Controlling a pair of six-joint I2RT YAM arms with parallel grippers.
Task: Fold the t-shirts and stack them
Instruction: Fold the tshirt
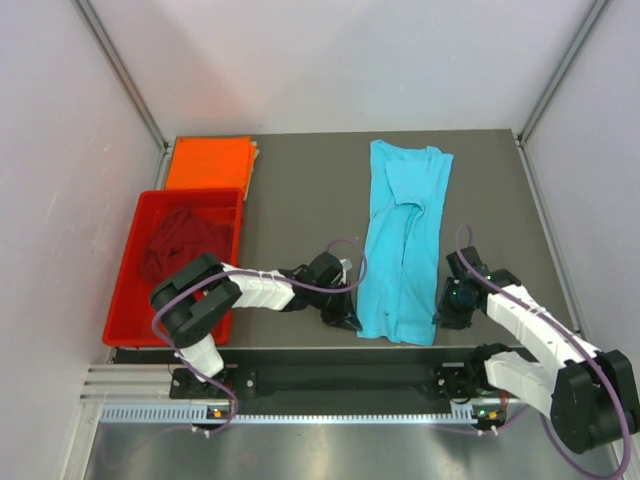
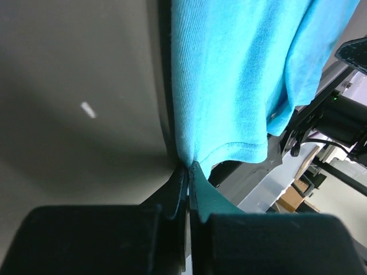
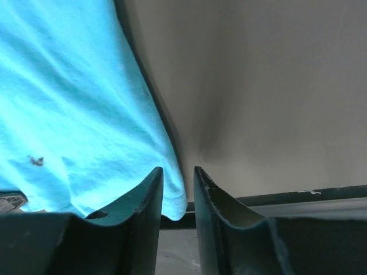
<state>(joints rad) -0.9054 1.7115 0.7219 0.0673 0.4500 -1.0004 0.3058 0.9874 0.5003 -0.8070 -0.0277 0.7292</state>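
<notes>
Turquoise t-shirt: left claw pinches its near hem; right claw gapes at its edge.

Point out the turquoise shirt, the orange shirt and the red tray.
turquoise shirt [image 1: 405, 240], top view, middle of its body.
orange shirt [image 1: 208, 162], top view, folded centre.
red tray [image 1: 125, 280], top view, left wall.
</notes>
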